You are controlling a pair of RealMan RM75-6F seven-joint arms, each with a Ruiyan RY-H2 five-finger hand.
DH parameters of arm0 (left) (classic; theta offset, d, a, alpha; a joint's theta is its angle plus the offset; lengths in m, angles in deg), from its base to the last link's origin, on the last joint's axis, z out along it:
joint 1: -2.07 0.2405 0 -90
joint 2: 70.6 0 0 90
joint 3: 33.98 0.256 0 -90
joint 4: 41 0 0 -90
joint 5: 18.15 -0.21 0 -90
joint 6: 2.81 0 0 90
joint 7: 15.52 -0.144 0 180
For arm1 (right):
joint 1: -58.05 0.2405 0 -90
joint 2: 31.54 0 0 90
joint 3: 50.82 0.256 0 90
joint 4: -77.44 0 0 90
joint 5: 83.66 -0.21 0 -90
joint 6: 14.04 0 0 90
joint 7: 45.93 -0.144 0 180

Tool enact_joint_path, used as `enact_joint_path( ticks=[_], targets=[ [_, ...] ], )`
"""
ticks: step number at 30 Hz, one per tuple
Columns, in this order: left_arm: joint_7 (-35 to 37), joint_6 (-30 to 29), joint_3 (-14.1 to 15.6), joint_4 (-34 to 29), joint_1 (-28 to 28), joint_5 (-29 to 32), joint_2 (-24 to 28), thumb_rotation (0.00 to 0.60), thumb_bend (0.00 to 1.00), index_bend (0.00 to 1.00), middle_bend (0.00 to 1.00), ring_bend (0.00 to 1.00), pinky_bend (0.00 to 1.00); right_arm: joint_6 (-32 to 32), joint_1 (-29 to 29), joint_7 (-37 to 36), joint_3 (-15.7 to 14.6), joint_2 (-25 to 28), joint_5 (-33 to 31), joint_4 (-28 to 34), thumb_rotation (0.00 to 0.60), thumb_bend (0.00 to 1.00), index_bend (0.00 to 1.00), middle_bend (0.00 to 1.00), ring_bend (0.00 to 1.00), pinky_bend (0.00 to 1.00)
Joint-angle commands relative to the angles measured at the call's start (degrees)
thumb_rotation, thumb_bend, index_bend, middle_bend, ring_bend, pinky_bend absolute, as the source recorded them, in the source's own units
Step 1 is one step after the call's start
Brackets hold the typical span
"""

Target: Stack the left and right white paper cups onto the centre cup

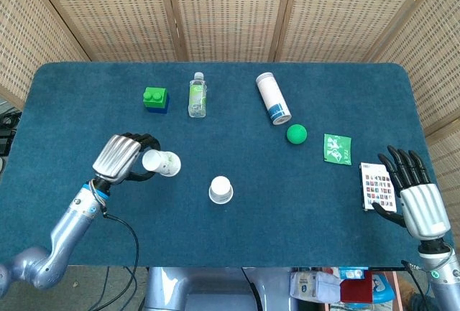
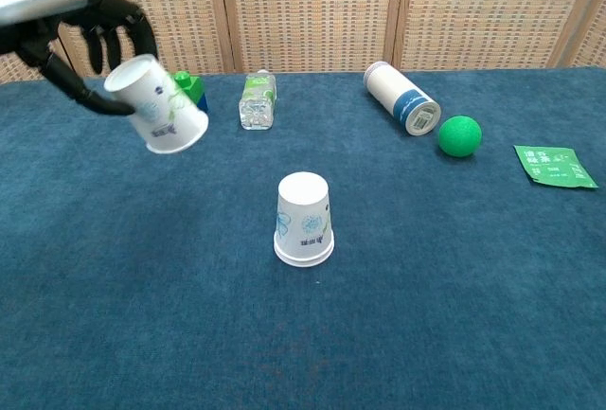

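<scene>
Left hand (image 1: 126,158) raised above the table, fingers curled around a tilted cup (image 1: 162,162); right hand (image 1: 411,190) also raised, fingers spread apart
</scene>
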Motion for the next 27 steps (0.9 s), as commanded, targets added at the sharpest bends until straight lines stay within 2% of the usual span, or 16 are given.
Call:
enact_joint_path(
  ticks=[1,9,16,22,27],
  targets=[
    [-0.2,4.3,-1.7,-3.9,-4.5,-1.4,2.6,0.600,0.21,0.47,0.42,0.46,0.45,0.2,-0.1,0.2,0.2,-0.1,-0.1,0.0,0.600,0.00,0.00,0.00,0.00,0.00],
    [-9.7,13.0,-0.8,-4.0,-12.0,4.2,0.6,0.600,0.21,0.47,0.40,0.44,0.44,0.8,-0.4,0.5,0.8,-0.2,-0.5,-0.3,0.600,0.00,0.00,0.00,0.00,0.00],
    [-13.5,14.1,-0.2,-1.6,-15.6,8.5,-4.0,0.600,0.21,0.47,0.39,0.43,0.43,0.9,-0.7,0.4,1.3,-0.2,-0.8,-0.5,0.600,0.00,0.00,0.00,0.00,0.00],
    [-15.6,13.3,0.1,-0.1,-17.5,11.6,-6.5,0.600,0.21,0.47,0.38,0.42,0.36,0.5,-0.8,-0.5,1.6,-0.4,-0.5,-0.9,0.600,0.00,0.00,0.00,0.00,0.00],
    [-18.0,12.6,0.6,0.4,-19.0,13.9,-8.0,0.600,0.21,0.47,0.37,0.41,0.36,0.1,-1.0,-0.9,1.9,-0.6,-0.2,-1.5,0.600,0.00,0.00,0.00,0.00,0.00]
  ],
)
